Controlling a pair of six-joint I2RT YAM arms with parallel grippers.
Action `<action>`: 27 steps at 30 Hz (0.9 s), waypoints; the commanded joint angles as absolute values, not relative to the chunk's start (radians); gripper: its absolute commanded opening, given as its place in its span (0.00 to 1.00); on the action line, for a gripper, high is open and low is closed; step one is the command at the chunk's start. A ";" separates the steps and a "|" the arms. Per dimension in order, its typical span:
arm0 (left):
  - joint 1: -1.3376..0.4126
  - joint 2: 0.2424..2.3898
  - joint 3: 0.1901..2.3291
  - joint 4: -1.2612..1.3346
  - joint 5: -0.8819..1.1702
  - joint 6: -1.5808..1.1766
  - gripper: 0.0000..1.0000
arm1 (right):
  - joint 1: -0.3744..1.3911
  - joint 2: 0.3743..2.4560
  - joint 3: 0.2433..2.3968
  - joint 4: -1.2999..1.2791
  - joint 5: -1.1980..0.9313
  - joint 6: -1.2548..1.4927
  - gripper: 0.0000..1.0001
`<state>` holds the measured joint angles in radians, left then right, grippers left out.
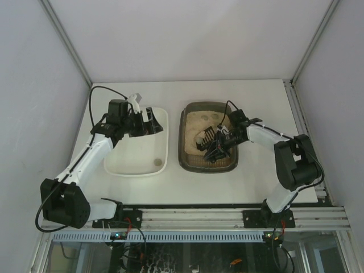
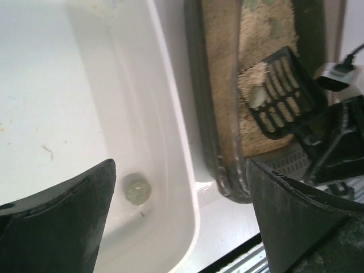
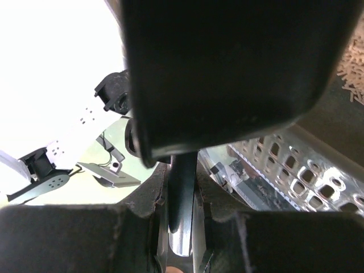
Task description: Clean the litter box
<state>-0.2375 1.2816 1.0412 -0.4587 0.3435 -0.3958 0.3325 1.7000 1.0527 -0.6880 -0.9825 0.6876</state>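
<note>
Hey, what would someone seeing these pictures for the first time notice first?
The right gripper is shut on a black slotted plastic scoop, a pale lump on it, inside the dark brown-grey plastic litter box of beige sandy litter, right of centre. To its left, a plain white plastic tray holds one round greenish lump in its near right corner, with the open left gripper above its far end.

White tubular links join bulky black joint housings on the left arm (image 1: 85, 154) and the right arm (image 1: 263, 133); a thin black cable (image 1: 107, 88) arcs off the left wrist toward twelve o'clock; the left gripper (image 2: 181, 166) has broad, matte-black, scuffed fingers (image 2: 62, 222).
</note>
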 commanded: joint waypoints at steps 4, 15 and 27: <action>-0.214 1.199 0.987 -0.506 0.275 -0.272 1.00 | 0.316 1.466 0.882 -0.429 -0.951 0.705 0.00; -0.181 1.138 0.899 -0.492 0.225 -0.247 1.00 | 0.362 1.148 0.601 0.029 -0.711 0.767 0.00; -0.176 1.072 0.821 -0.443 0.187 -0.242 1.00 | 0.388 1.277 0.331 0.781 -0.800 0.963 0.00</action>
<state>-0.1825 1.1114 0.8509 -0.4950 0.2104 -0.2680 0.3641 1.2747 0.3302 0.4431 -0.7692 0.9226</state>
